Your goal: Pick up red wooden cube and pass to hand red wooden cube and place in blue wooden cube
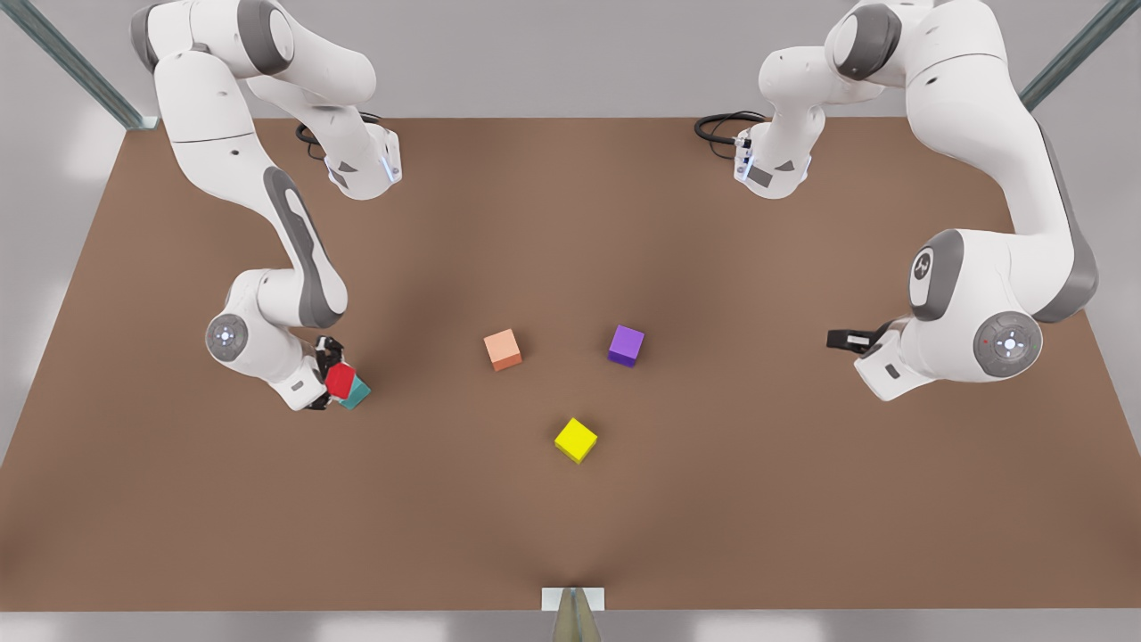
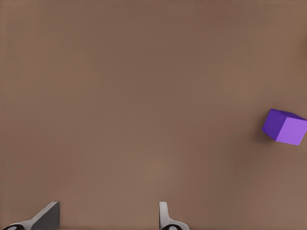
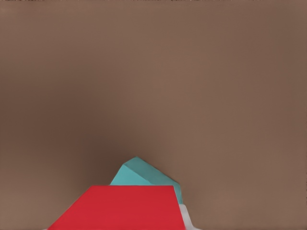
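The red wooden cube [image 1: 340,380] is held in my right gripper [image 1: 332,378], the hand with skeletal black fingers, at the front view's left. The gripper is shut on it. Directly beside and under it sits the teal blue wooden cube [image 1: 358,394], partly covered by the red one; I cannot tell whether they touch. The right wrist view has the red wooden cube [image 3: 120,208] close up, the blue wooden cube [image 3: 144,175] just beyond it. My left gripper [image 1: 840,339] waits at the front view's right, and its fingers [image 2: 48,216] stand open over bare table.
Mid-table on the brown table [image 1: 570,535] lie a salmon-orange cube [image 1: 503,349], a purple cube [image 1: 626,345] and, nearer the front edge, a yellow cube [image 1: 576,440]. The purple cube [image 2: 284,127] also lies off to the side of my left gripper.
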You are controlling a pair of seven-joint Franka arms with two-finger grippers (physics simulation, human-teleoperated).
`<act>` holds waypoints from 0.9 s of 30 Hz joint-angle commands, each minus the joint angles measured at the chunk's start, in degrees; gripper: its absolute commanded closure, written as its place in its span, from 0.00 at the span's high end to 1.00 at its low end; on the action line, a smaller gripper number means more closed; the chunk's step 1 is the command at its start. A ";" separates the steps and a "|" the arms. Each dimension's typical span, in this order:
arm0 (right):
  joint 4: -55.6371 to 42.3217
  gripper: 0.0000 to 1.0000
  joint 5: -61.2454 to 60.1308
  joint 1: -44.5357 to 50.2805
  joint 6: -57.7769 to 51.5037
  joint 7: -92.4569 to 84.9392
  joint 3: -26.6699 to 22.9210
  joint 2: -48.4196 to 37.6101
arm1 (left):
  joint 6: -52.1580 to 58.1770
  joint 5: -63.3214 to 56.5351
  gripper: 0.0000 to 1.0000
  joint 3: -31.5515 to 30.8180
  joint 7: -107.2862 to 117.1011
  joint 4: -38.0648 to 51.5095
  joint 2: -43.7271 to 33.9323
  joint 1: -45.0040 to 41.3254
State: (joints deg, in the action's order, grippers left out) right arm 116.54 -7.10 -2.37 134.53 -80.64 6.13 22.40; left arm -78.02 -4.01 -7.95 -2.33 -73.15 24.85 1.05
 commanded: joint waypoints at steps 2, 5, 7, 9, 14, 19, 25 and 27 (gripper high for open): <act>0.53 1.00 -1.42 -0.01 1.35 7.17 0.02 -0.16 | -0.38 -0.21 1.00 -0.05 1.36 0.03 -0.06 0.01; 0.53 1.00 -1.51 0.00 1.44 7.08 0.11 -0.08 | -0.38 -0.21 1.00 -0.05 1.36 0.03 -0.06 0.01; 0.53 1.00 -1.51 -0.01 1.35 7.08 0.19 -0.08 | -0.38 -0.21 1.00 0.04 1.36 0.03 -0.06 0.10; 0.35 1.00 -1.51 -0.01 0.65 7.17 0.28 -0.69 | -0.38 -0.21 1.00 -0.05 1.36 0.03 -0.06 0.10; -1.40 1.00 -2.12 -0.01 -3.30 6.99 0.63 -1.75 | -0.38 -0.21 1.00 0.04 1.36 0.03 -0.06 0.01; -10.71 1.00 -2.21 0.26 -17.28 7.26 0.72 -4.21 | -0.38 -0.29 1.00 -0.05 1.36 0.03 -0.06 0.01; -27.32 1.00 -5.46 2.80 -33.97 42.64 0.90 -1.48 | -0.38 -0.29 1.00 -0.05 1.36 0.03 -0.06 0.01; -31.72 1.00 -5.03 2.72 -40.56 90.53 0.72 -0.52 | -0.46 -0.29 1.00 -0.05 1.36 0.03 -0.06 0.01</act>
State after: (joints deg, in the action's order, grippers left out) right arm 85.78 -11.16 0.40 108.21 -62.98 6.76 21.75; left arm -78.44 -4.27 -7.96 -1.26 -73.15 24.86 1.07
